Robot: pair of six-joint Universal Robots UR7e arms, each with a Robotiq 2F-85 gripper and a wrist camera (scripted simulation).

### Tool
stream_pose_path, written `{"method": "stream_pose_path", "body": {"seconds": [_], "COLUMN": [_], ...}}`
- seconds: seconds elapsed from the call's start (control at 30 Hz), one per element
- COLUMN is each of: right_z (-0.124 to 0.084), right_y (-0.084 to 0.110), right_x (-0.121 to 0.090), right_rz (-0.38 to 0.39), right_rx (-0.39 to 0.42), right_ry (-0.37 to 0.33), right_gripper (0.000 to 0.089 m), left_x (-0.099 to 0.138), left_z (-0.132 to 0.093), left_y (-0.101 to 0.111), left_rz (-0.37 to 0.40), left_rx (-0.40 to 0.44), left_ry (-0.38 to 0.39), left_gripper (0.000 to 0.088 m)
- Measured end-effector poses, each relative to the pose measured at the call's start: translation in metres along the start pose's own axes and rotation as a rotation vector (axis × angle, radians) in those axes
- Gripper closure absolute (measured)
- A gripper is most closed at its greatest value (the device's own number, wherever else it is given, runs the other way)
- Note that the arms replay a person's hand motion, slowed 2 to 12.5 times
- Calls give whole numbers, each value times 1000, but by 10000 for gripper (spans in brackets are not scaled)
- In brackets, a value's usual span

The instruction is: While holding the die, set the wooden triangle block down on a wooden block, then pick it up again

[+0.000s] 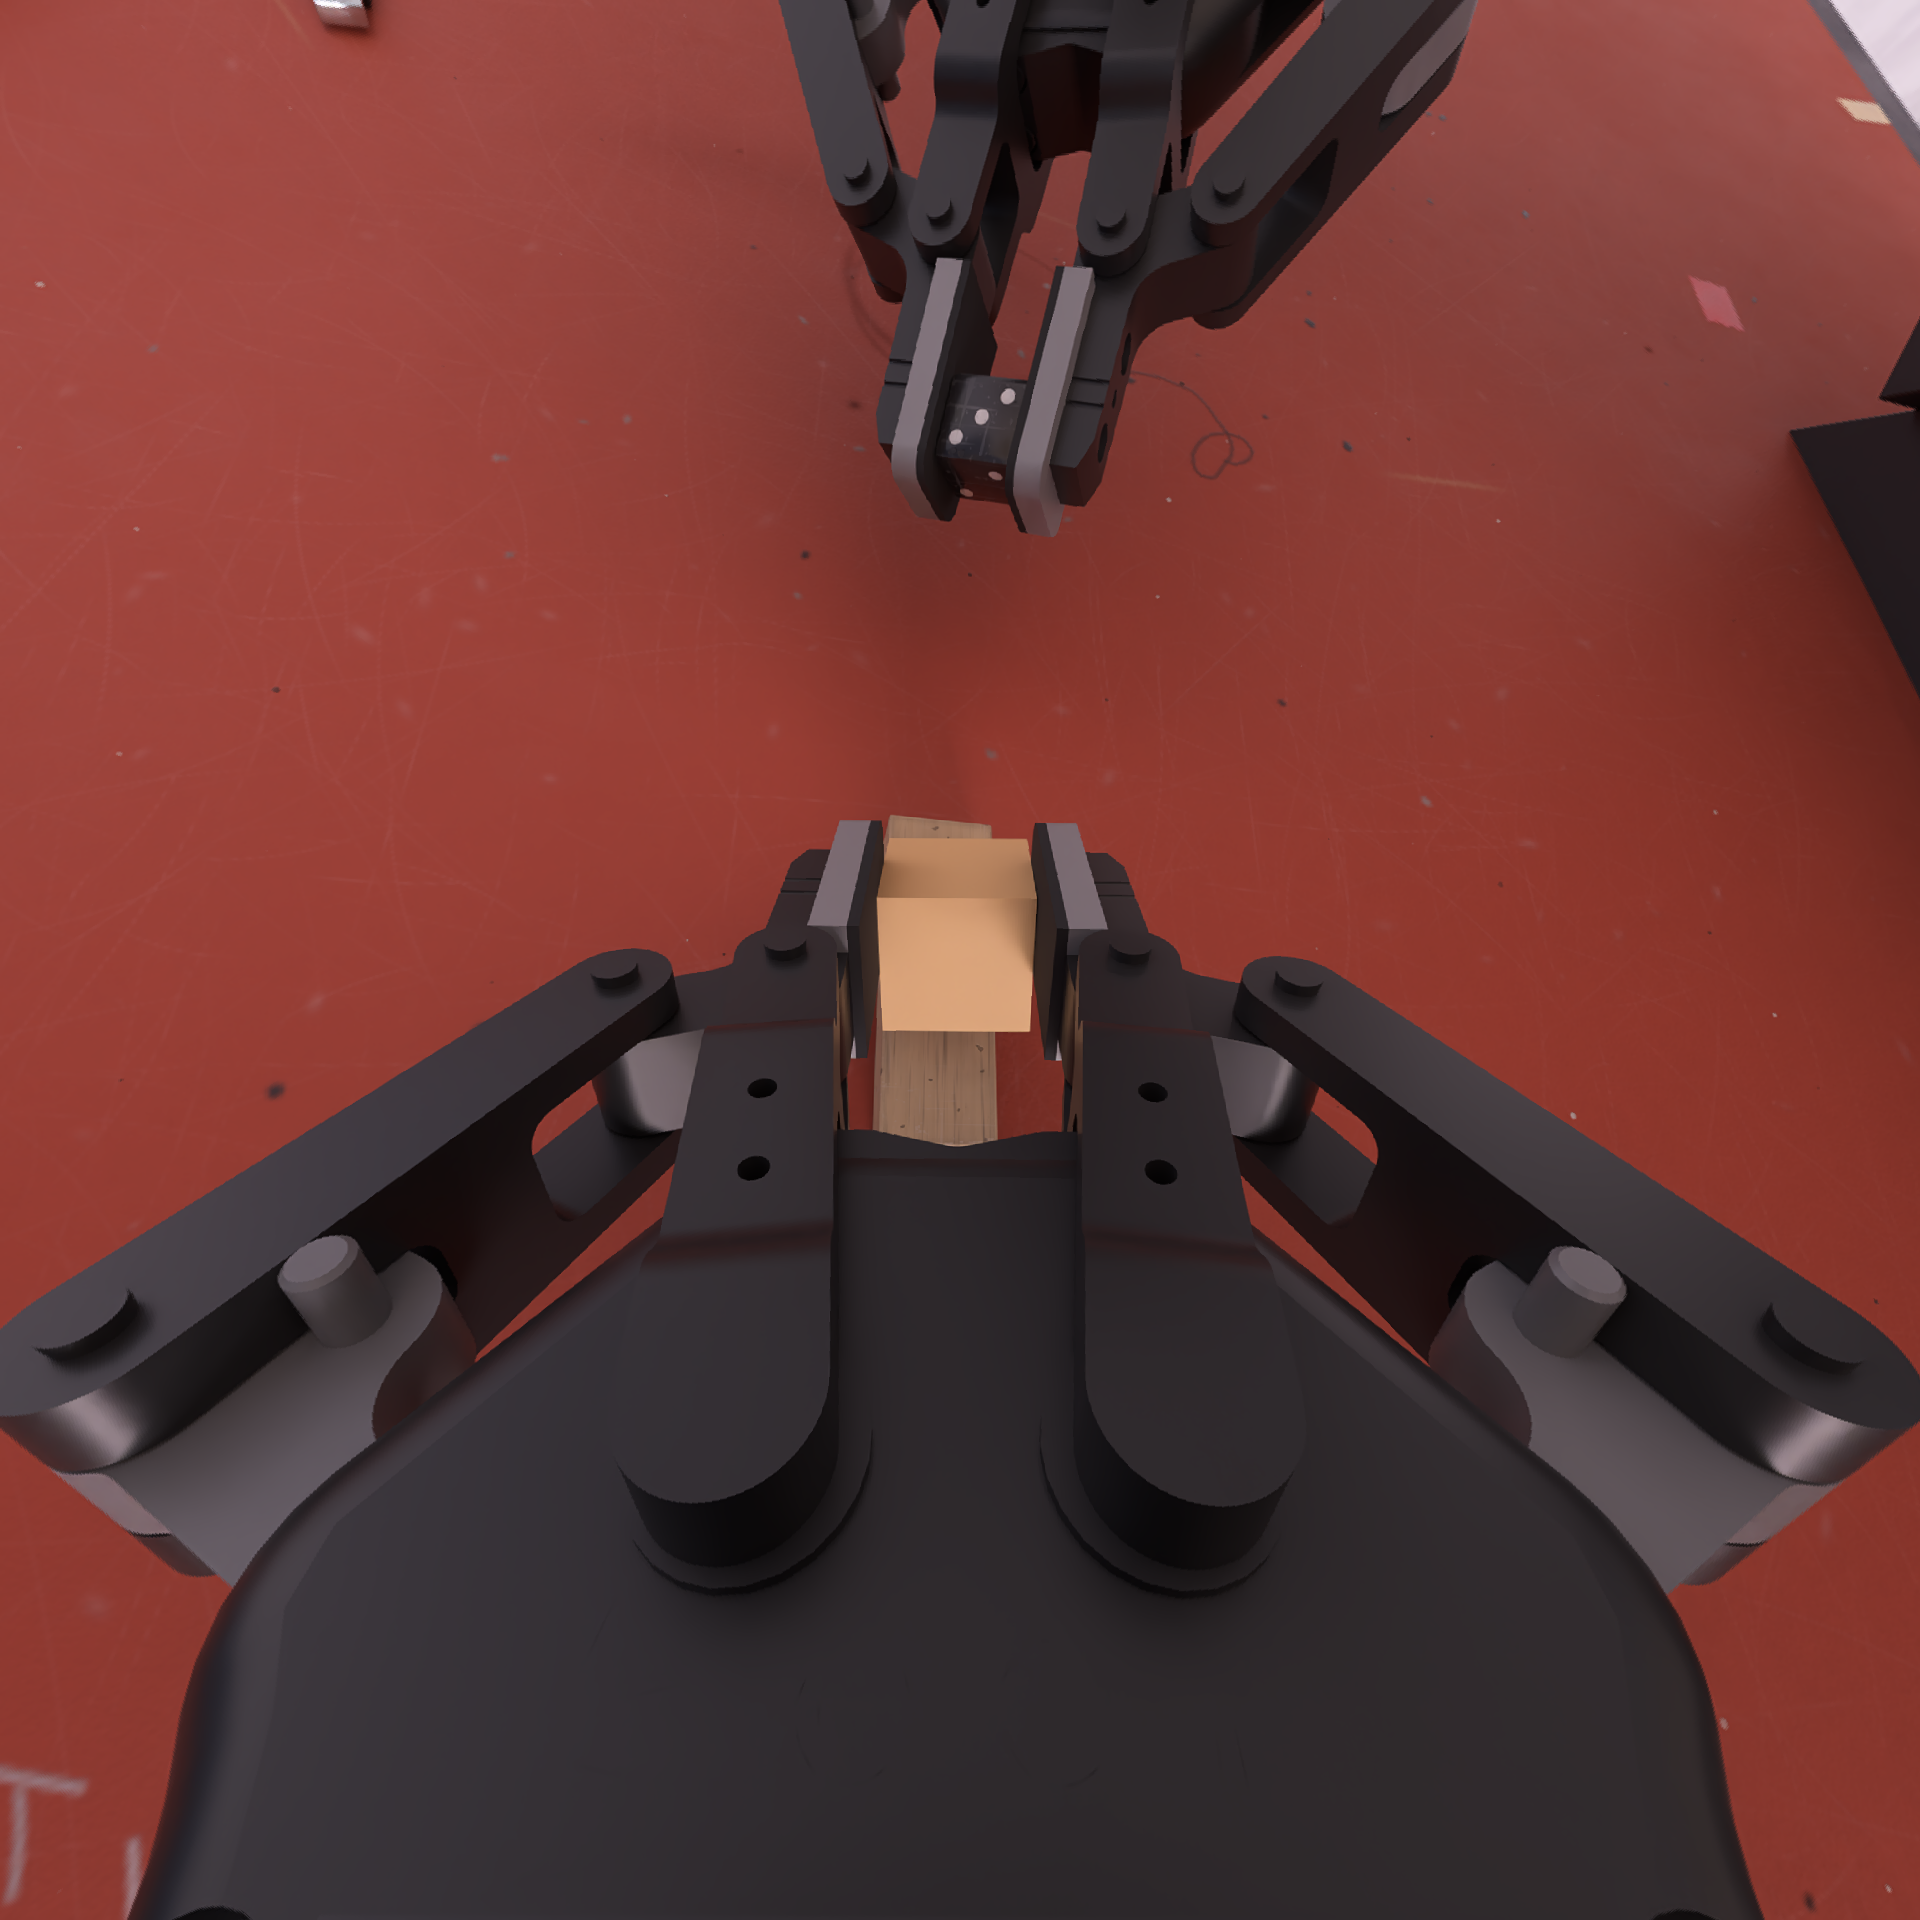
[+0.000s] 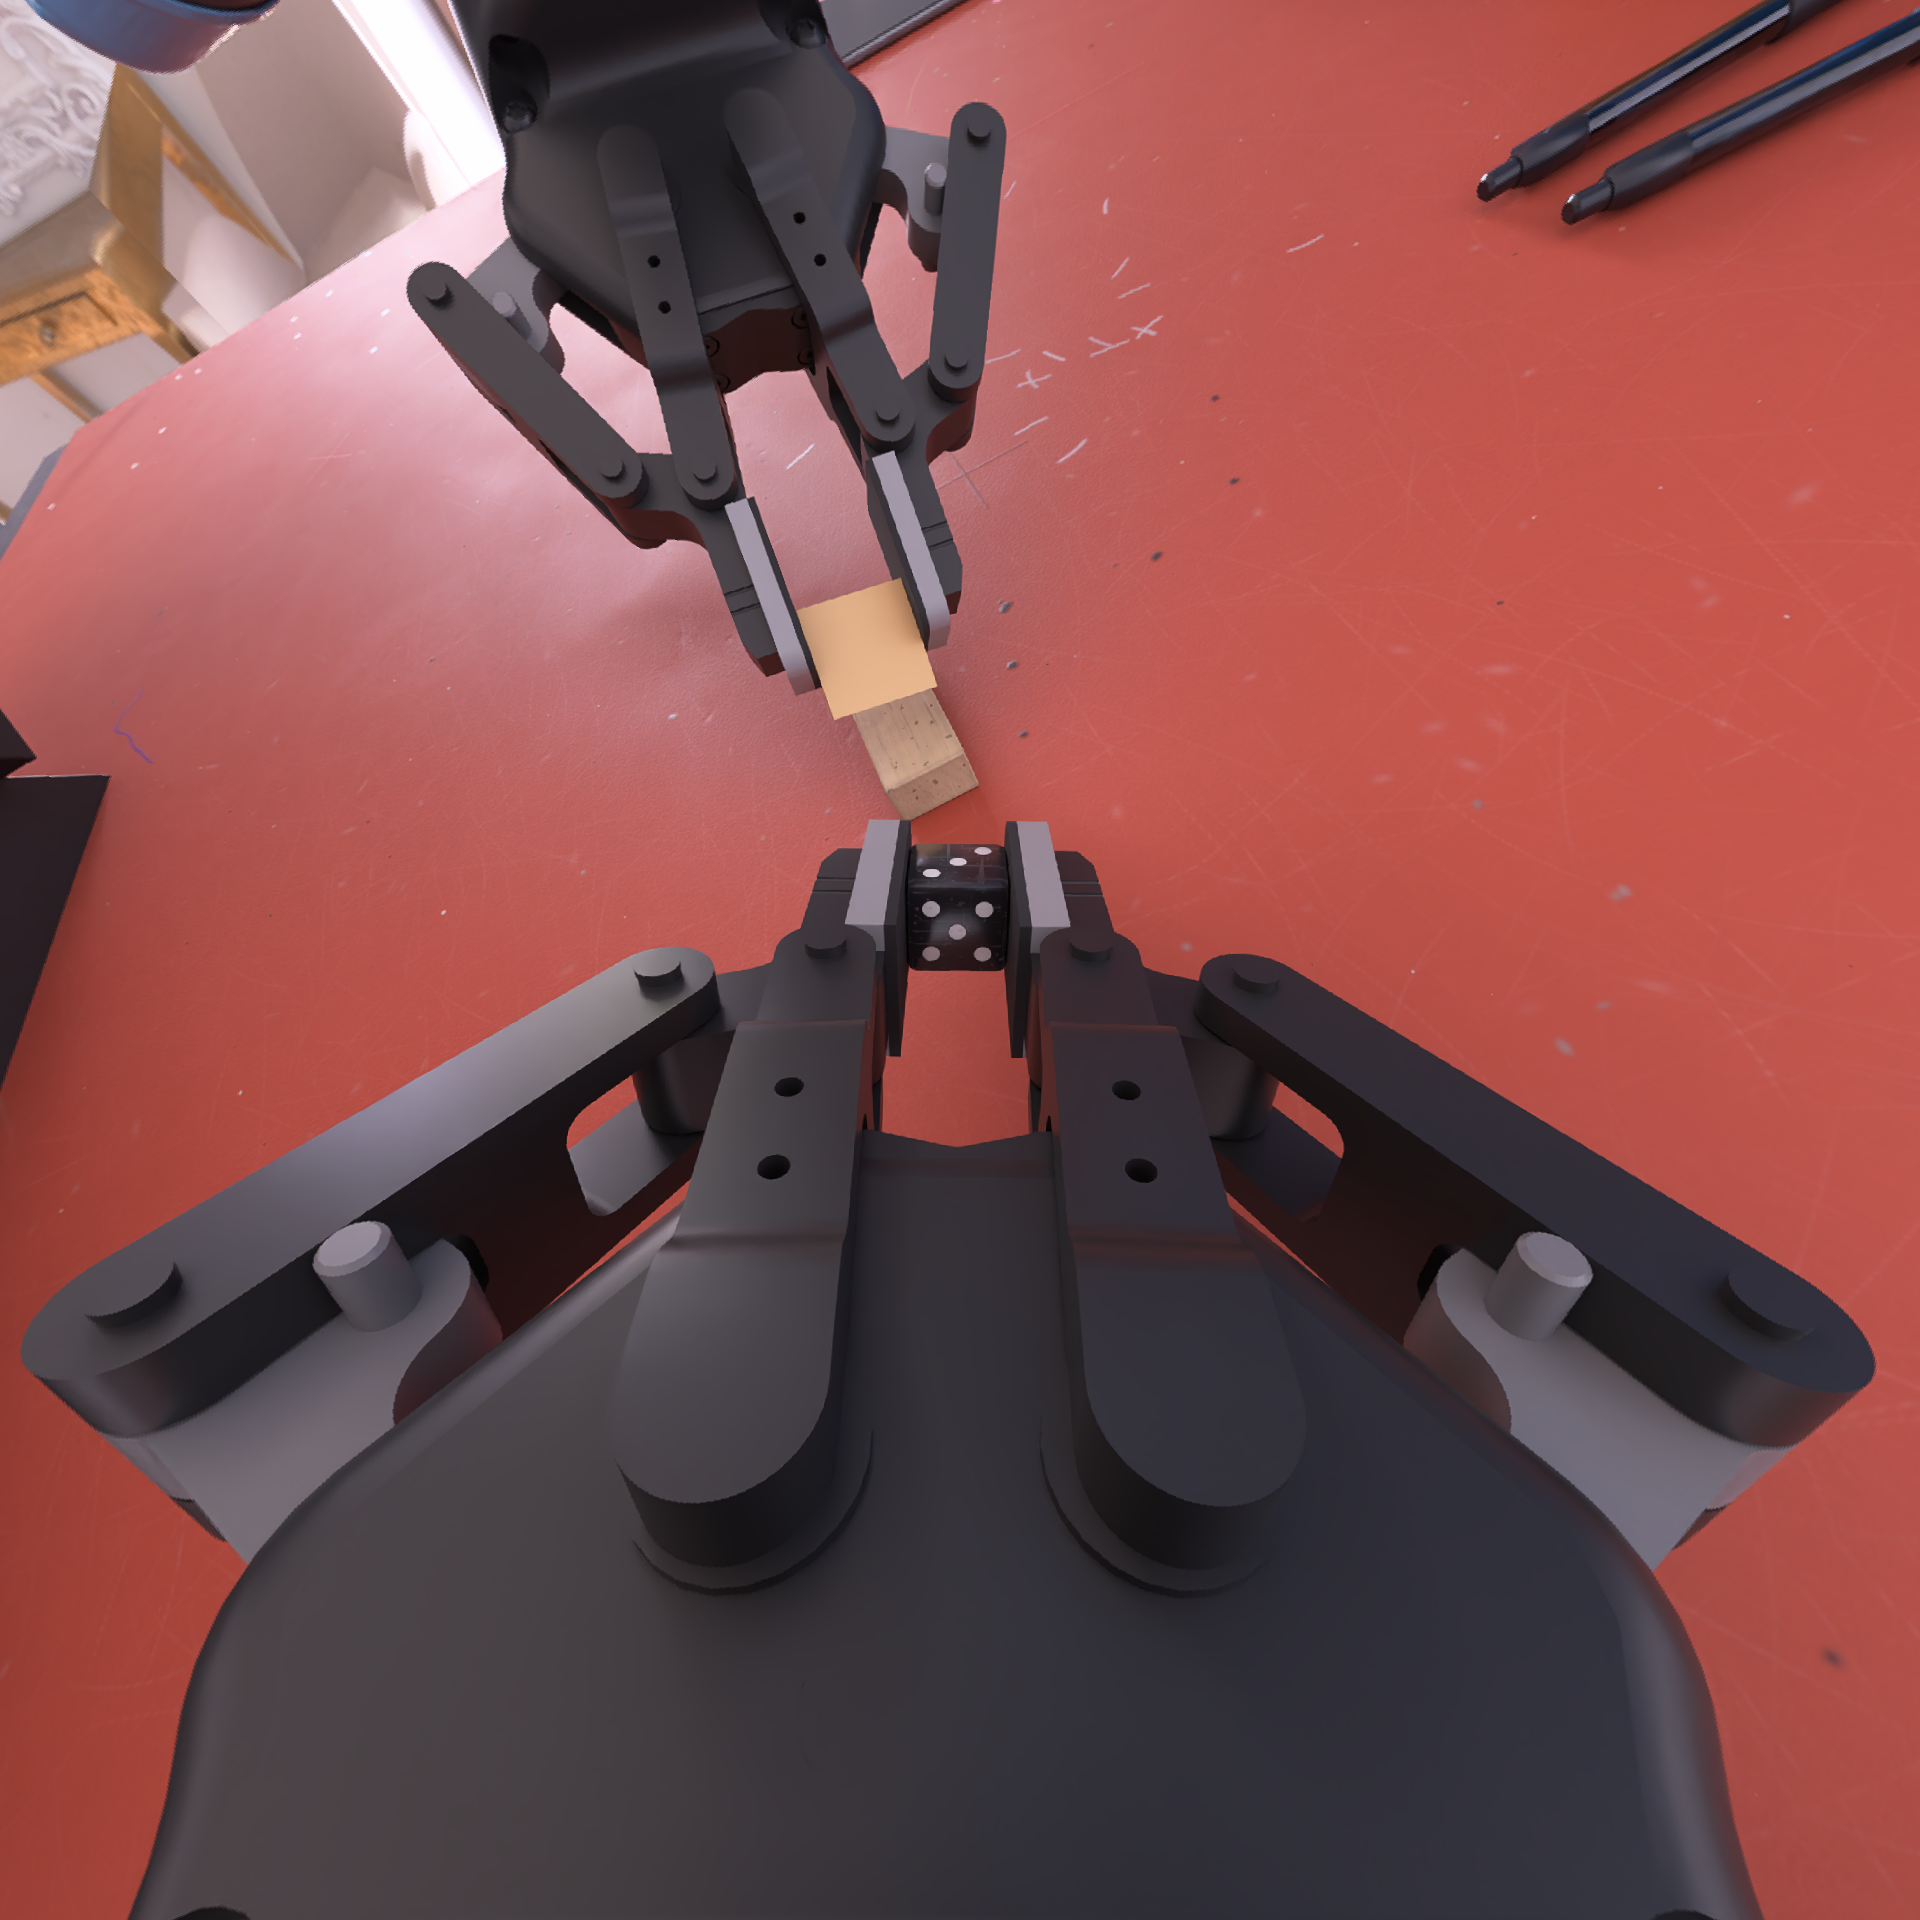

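Note:
My left gripper (image 1: 956, 857) is shut on the wooden triangle block (image 1: 954, 961), a smooth tan-orange piece. It holds it directly over a pale grainy wooden block (image 1: 935, 1091) that lies flat on the red table; I cannot tell whether the two touch. In the right wrist view the left gripper (image 2: 871, 665) holds the triangle block (image 2: 868, 644) over the far end of the wooden block (image 2: 920, 764). My right gripper (image 2: 958, 844) is shut on a black die (image 2: 958, 909) with white dots, just short of the wooden block's near end. It also shows in the left wrist view (image 1: 982, 504) with the die (image 1: 977, 426).
Two black pens (image 2: 1683, 114) lie at the far right of the red table (image 2: 1455, 727). A dark box (image 1: 1870, 561) stands at the table's side, also in the right wrist view (image 2: 42, 852). A small metal object (image 1: 343, 10) lies far off.

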State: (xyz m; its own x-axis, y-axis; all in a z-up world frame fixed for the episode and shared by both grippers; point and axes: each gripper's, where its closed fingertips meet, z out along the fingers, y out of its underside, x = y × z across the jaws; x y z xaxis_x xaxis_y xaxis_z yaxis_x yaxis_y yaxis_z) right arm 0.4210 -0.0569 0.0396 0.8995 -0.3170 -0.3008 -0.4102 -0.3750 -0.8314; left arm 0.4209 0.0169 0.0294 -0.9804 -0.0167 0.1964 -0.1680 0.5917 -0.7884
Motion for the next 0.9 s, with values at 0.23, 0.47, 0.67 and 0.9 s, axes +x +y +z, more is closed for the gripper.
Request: {"method": "stream_pose_path", "body": {"seconds": [0.23, 0.47, 0.67, 0.9], "right_z": [0, 0, 0, 0], "right_y": [0, 0, 0, 0], "right_x": [0, 0, 0, 0], "right_rz": [1, 1, 0, 1], "right_rx": [0, 0, 0, 0], "right_ry": [0, 0, 0, 0], "right_gripper": [734, 734, 734, 735], "left_x": [0, 0, 0, 1], "left_z": [0, 0, 0, 1], "left_y": [0, 0, 2, 4], "left_rz": [-2, -1, -3, 9], "left_rx": [-1, -2, -10, -26], "left_ry": [1, 0, 0, -6], "left_gripper": [628, 628, 628, 628]}}
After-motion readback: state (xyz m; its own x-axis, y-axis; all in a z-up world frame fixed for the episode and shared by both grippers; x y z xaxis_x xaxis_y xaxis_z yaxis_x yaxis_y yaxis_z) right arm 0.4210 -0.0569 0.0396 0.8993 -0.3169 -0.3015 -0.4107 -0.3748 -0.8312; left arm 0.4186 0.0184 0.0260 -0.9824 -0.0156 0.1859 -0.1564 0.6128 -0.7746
